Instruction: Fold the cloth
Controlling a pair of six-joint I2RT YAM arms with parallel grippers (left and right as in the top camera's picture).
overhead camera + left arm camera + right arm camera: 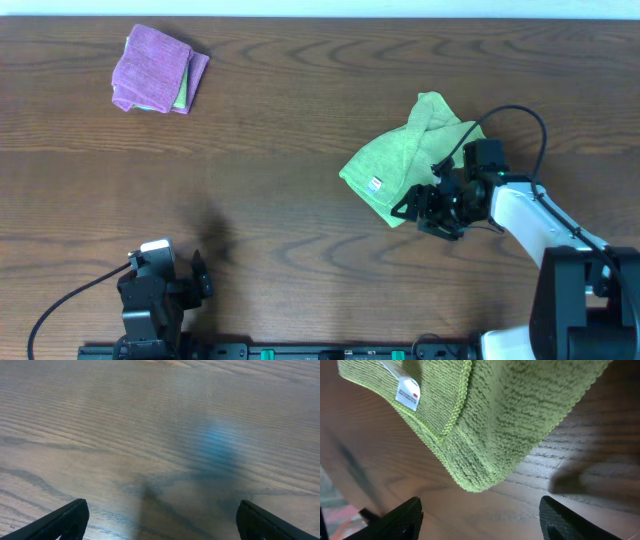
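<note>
The lime-green cloth (405,160) lies folded over itself at the right of the table, its small white tag (376,183) near the front edge. In the right wrist view the cloth (490,420) fills the upper part, with the tag (407,392) at the upper left and a folded corner pointing down at the jaws. My right gripper (425,208) is open and empty, just in front of that corner and apart from it (480,520). My left gripper (190,285) is open and empty over bare wood (160,520) at the front left.
A purple folded cloth (152,68) with a green one under it lies at the far left back of the wooden table (300,120). The right arm's cable loops over the table behind the gripper.
</note>
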